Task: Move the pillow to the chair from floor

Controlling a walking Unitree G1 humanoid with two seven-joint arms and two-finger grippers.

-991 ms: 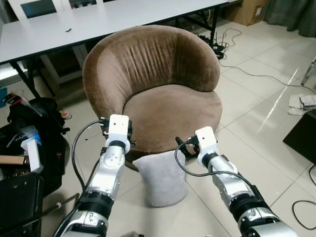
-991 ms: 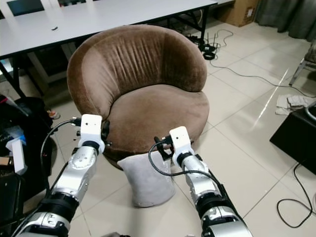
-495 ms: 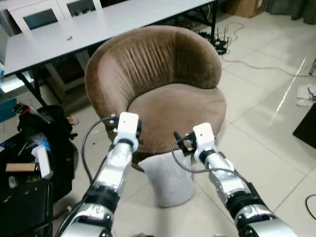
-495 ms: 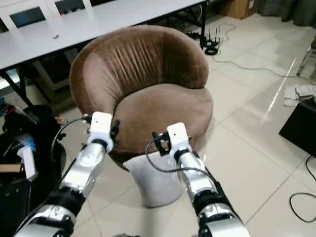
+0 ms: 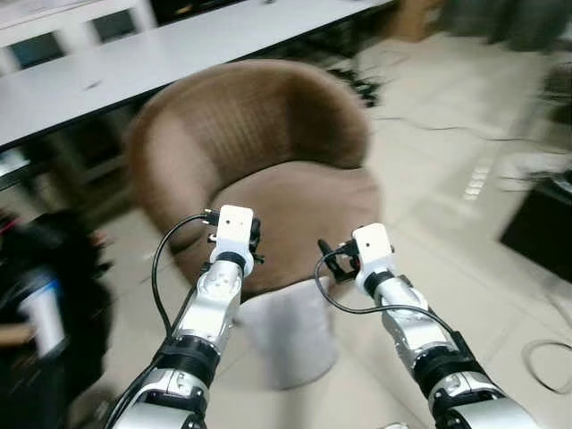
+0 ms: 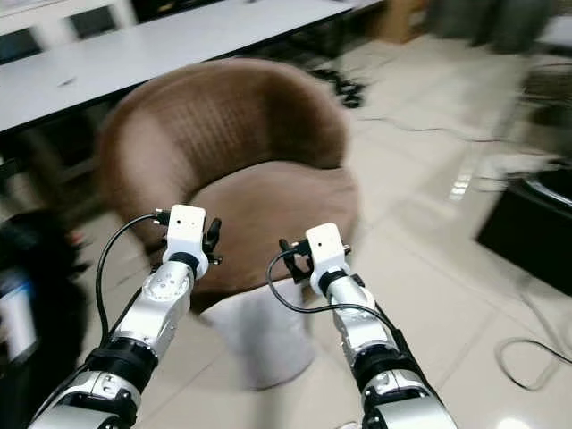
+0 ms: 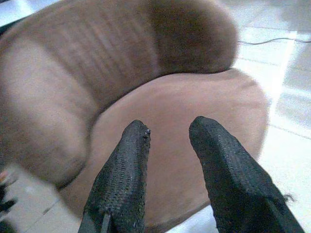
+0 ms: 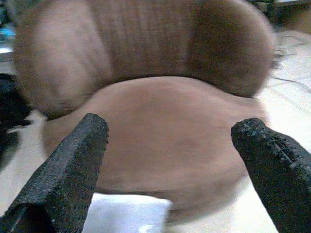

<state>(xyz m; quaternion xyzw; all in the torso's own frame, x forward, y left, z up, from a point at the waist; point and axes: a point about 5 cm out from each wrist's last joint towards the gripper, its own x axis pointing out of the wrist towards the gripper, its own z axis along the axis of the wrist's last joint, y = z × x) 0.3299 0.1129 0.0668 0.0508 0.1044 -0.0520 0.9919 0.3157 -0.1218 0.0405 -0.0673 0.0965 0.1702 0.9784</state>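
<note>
- Approach step: the pillow (image 5: 284, 332) stands on the floor against the front of the chair (image 5: 268, 170), not yet grasped.
- Both tools hover above the pillow: left tool (image 7: 167, 128) slightly parted, right tool (image 8: 170, 131) spread wide (both empty).
- Next, I judge: lower and close on the pillow.

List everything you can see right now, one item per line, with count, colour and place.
Pillow: one, light grey, on the floor against the chair's front.
Chair: one, brown, round-backed, straight ahead, seat bare.
Table: one, white top, behind the chair.
Bags: blurred black heap, floor on the left.
Cables: dark, on the floor tiles to the right.
Black box: one, far right on the floor.
Left gripper: fingers slightly apart, holding nothing, above the seat's front edge.
Right gripper: wide open, above the pillow, facing the seat.
</note>
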